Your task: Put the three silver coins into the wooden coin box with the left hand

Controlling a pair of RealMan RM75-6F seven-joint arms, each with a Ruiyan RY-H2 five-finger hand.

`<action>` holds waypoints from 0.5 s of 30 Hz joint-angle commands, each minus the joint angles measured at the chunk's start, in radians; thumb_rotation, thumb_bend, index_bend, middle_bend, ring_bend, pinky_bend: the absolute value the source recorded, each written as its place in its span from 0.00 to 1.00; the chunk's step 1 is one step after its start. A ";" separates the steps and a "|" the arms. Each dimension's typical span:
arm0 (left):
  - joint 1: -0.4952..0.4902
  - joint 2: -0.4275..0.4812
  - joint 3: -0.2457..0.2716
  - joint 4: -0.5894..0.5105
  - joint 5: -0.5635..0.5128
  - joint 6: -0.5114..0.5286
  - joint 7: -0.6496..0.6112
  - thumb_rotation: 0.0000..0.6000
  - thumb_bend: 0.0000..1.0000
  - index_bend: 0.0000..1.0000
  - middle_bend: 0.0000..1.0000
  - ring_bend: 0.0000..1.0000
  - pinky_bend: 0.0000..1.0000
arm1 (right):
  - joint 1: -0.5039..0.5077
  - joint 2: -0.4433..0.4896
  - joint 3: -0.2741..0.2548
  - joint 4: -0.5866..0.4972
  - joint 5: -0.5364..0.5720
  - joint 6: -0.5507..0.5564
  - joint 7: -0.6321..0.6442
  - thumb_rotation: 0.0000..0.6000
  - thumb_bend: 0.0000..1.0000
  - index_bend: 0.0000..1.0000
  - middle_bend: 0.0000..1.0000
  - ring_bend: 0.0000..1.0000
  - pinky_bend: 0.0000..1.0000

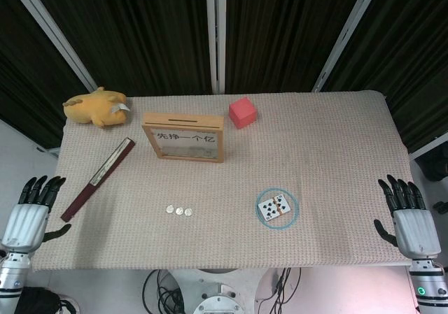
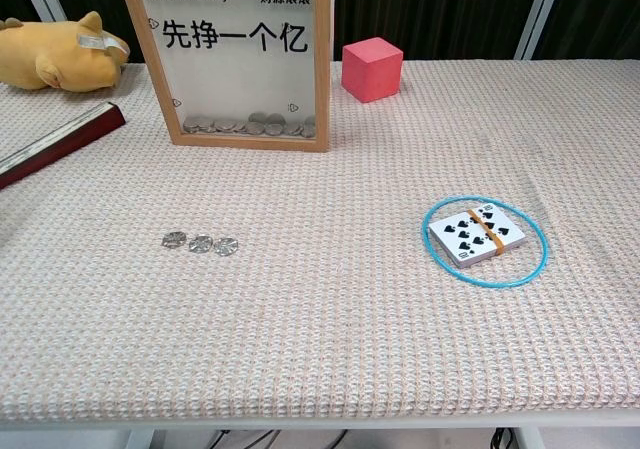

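1. Beige woven cloth covers the table (image 1: 336, 153); all items sit on it.
2. Nearest the robot, at the table's front corners: left hand (image 1: 31, 212) off the left edge, fingers spread and pointing away, holding nothing. Right hand (image 1: 407, 219) off the right edge, same posture, fingers apart, nothing held. Neither hand shows in chest view.
3. Three silver coins (image 2: 200, 242) lie flat in a short row, front-left of centre, each touching or just beside the next. Well apart from both hands.
4. To the right of the coins: deck of playing cards (image 2: 477, 234) w/ an orange band round it, lying inside a blue ring (image 2: 535, 259). Top card shows spades.
5. Left side: long dark-red stick-shaped item (image 1: 98, 179), diagonal, near end towards the left hand. Poss. a folded fan; head view too small to confirm.
6. Further back: wooden coin box (image 2: 236, 59), upright, clear front pane w/ black Chinese characters and "More Money" printed. Coins already piled at the bottom inside. Slot visible on top in head view. Box stands behind the coin row, well apart from it.
7. Right of the box: red cube (image 2: 372, 69), near but not touching.
8. Far left corner: yellow plush toy (image 1: 96, 107), lying on its side.
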 commanded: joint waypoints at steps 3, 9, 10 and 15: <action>-0.003 -0.003 0.000 -0.001 0.000 -0.003 0.005 1.00 0.06 0.09 0.08 0.00 0.00 | 0.001 -0.001 -0.002 0.003 0.002 -0.006 0.003 1.00 0.23 0.00 0.00 0.00 0.00; -0.003 0.000 -0.003 -0.010 0.004 0.007 0.013 1.00 0.06 0.09 0.08 0.00 0.00 | -0.003 0.000 -0.001 0.008 0.005 -0.002 0.013 1.00 0.23 0.00 0.00 0.00 0.00; -0.003 -0.001 -0.004 -0.010 0.005 0.009 0.015 1.00 0.06 0.09 0.08 0.00 0.00 | -0.002 0.001 -0.001 0.008 0.005 -0.002 0.014 1.00 0.23 0.00 0.00 0.00 0.00; -0.009 0.001 0.012 -0.031 0.030 -0.001 -0.026 1.00 0.06 0.09 0.08 0.00 0.00 | 0.000 0.003 0.002 0.009 0.005 -0.004 0.018 1.00 0.23 0.00 0.00 0.00 0.00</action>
